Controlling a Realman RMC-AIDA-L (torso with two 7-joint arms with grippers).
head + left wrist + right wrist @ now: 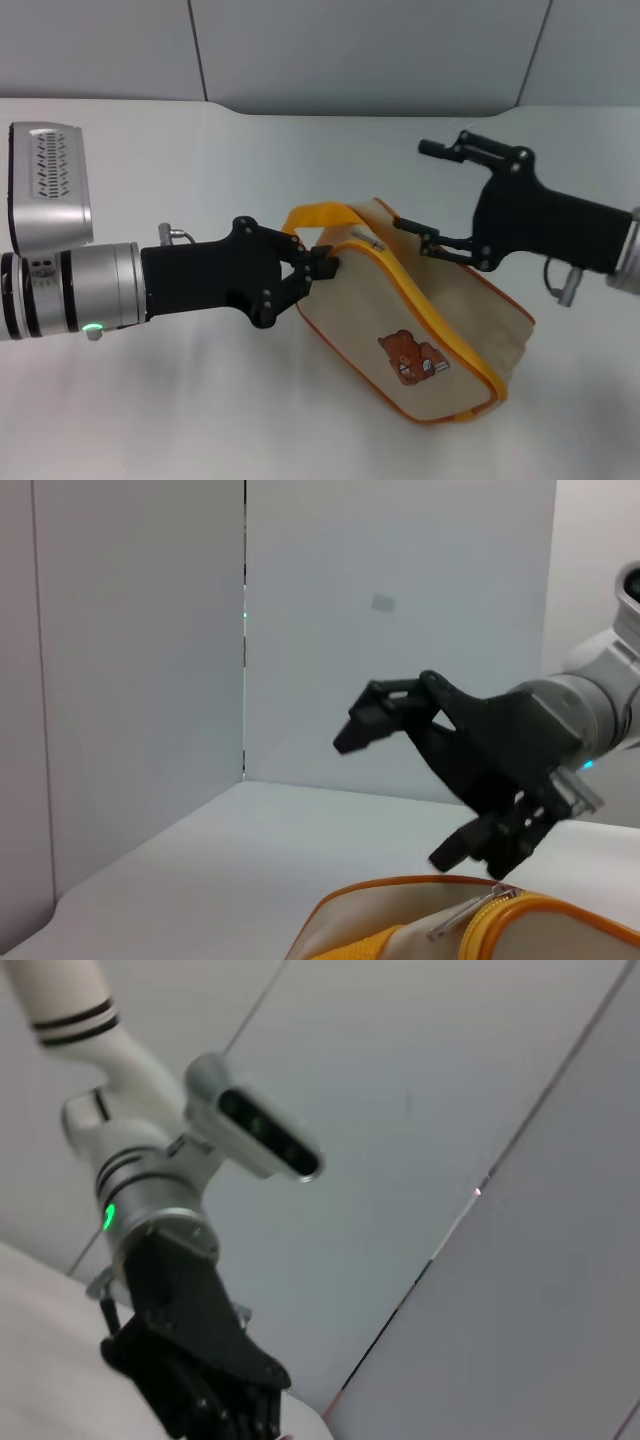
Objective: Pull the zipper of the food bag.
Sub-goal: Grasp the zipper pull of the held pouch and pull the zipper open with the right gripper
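The food bag (430, 320), beige with orange piping and a bear patch, lies on its side on the white table. Its orange loop handle (315, 215) sticks up at the left end. The silver zipper pull (368, 240) lies on the orange-yellow tape near the top left corner. My left gripper (318, 264) is shut on the bag's left end just under the handle. My right gripper (415, 188) is wide open above the bag's far edge, its lower finger just right of the pull. The left wrist view shows the right gripper (395, 795) above the bag (400, 930) and the pull (465, 915).
The white table (150, 420) runs back to grey wall panels (360, 50). The right wrist view shows only the left arm (160, 1210) and its black gripper body against the wall. Bare table lies in front of the bag and at the far left.
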